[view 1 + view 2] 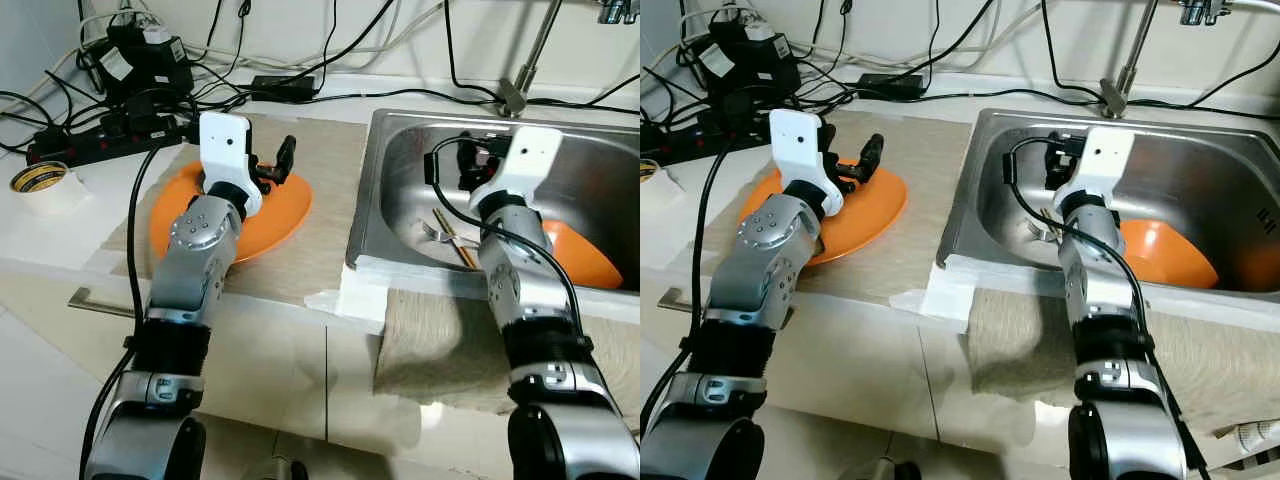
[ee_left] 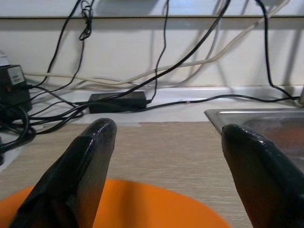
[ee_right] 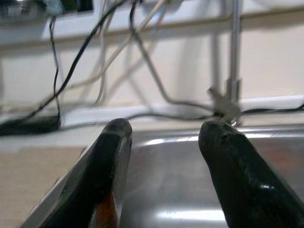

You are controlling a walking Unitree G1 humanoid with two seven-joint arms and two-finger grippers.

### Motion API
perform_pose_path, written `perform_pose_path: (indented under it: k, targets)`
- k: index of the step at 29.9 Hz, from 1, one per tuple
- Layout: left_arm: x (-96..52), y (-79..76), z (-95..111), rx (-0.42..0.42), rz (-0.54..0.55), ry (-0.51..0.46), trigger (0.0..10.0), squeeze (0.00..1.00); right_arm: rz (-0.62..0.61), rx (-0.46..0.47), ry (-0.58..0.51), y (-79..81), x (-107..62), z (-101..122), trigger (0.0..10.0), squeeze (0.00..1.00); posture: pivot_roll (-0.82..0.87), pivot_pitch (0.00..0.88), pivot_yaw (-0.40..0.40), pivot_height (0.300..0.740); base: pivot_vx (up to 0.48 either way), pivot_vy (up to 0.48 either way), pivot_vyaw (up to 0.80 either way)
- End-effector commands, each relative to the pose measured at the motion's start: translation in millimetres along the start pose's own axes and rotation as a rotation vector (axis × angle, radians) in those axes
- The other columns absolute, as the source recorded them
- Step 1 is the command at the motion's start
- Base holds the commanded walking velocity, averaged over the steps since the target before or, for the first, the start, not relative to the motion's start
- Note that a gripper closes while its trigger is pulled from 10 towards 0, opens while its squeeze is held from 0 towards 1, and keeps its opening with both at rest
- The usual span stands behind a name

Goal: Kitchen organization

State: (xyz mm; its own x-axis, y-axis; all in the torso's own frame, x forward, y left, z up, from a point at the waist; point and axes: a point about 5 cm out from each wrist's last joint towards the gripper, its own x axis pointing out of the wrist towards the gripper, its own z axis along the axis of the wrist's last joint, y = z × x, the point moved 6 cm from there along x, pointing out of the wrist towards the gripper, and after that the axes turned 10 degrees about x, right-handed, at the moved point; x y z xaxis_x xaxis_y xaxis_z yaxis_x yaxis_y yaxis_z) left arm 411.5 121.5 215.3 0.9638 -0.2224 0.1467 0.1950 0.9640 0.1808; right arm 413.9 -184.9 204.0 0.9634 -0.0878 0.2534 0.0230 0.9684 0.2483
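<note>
The left claw [image 1: 272, 165] hangs released, fingers spread, just above an orange plate [image 1: 275, 215] lying flat on the bench [image 1: 330, 170]. The right claw [image 3: 164, 156] is likewise released, over the sink [image 1: 400, 140], where a second orange plate [image 1: 585, 262] leans beside a fork [image 1: 432, 233] and chopsticks [image 1: 455, 240]. The plates look stiff, light and smooth, probably slippery; pinching the raised rim seems the surest hold.
</note>
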Motion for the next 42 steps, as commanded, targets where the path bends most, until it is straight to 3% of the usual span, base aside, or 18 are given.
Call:
perform_pose_path:
  k: [1,4,7,11,16,21,34,42]
  targets:
    - [-2.7,1.2,4.2,0.000,0.016,-0.018,10.0,0.00,0.019,-0.021,-0.042,9.4,-4.6,7.5,10.0,0.00,-0.03,0.000,0.064,0.740,0.000,0.000,0.00]
    - [-7.3,-0.7,-1.7,-0.019,0.028,0.001,10.0,0.00,0.044,-0.027,-0.057,24.8,-24.2,3.4,10.0,0.00,-0.03,0.000,0.067,0.740,0.000,0.000,0.00]
    - [-9.8,1.9,-6.9,-0.022,0.042,0.018,10.0,0.00,0.047,-0.037,-0.059,30.5,-36.6,-0.8,10.0,0.00,-0.03,0.000,0.071,0.740,0.000,0.000,0.00]
    - [-14.2,3.6,-14.1,-0.053,0.053,0.050,10.0,0.00,0.009,-0.026,-0.053,26.1,-45.6,-5.2,10.0,0.00,-0.03,0.000,0.072,0.740,0.000,0.000,0.00]
    - [-19.9,1.0,-11.7,-0.027,0.045,0.049,10.0,0.00,-0.014,-0.045,-0.075,25.3,-55.2,-1.5,10.0,0.00,-0.02,0.000,0.072,0.740,0.000,0.000,0.00]
    - [-31.8,9.8,-9.3,-0.030,0.071,0.045,10.0,0.00,-0.061,-0.083,-0.085,11.9,-72.9,3.9,10.0,0.00,-0.02,0.000,0.070,0.740,0.000,0.000,0.00]
    - [-33.0,-7.4,-17.0,-0.049,0.018,0.080,10.0,0.00,-0.058,-0.089,-0.013,14.4,-72.9,-10.9,10.0,0.00,-0.03,0.000,0.069,0.740,0.000,0.000,0.00]
    - [-27.6,-13.7,-15.0,-0.079,0.003,0.089,10.0,0.00,-0.026,-0.078,0.020,24.4,-69.7,-17.5,10.0,0.00,-0.02,0.000,0.077,0.740,0.000,0.000,0.00]
